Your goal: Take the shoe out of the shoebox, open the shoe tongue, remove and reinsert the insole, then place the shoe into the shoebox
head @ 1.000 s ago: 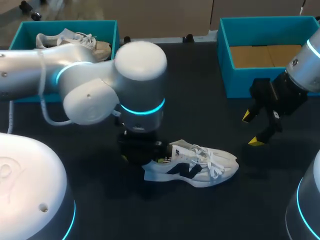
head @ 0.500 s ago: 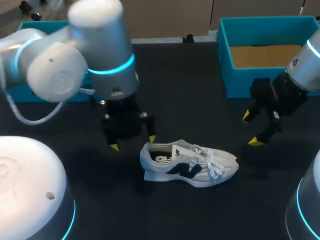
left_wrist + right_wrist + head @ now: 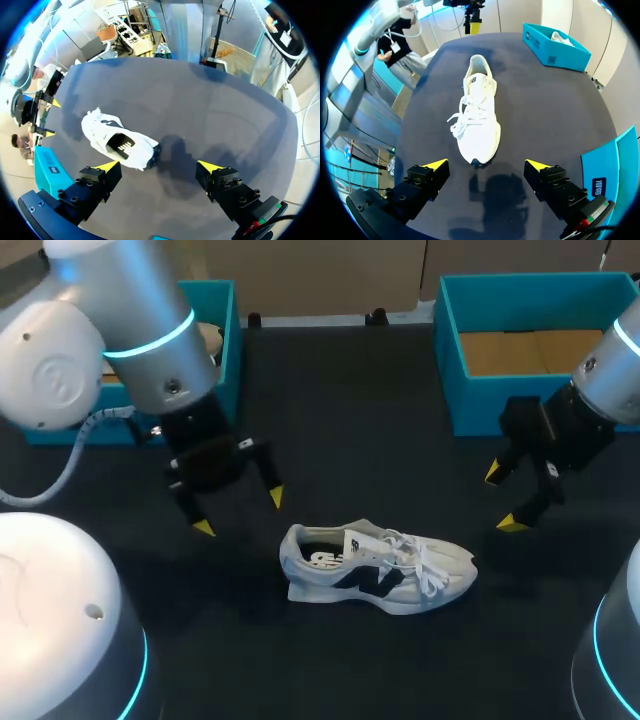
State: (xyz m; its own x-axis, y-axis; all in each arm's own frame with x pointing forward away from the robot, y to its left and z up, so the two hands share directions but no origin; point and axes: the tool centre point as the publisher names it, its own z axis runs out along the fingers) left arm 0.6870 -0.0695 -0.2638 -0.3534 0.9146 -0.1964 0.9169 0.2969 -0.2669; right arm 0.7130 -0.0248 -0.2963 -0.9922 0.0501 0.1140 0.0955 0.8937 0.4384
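Shoe (image 3: 378, 568) is lying upright on dark table (image 3: 380, 400). I'm hovering left gripper (image 3: 240, 513) wide open near heel; right gripper (image 3: 503, 498), equally wide, beyond toe.

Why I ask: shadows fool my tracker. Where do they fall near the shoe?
Left wrist view: a dark shadow on the table beside the shoe heel. Right wrist view: one just short of the toe, between the right gripper fingers. Head view: hardly any shows.

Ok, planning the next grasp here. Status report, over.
Left hand open, empty. Right hand open, empty. Shoe upright on table between them, outside shoebox. Nothing blocking it.
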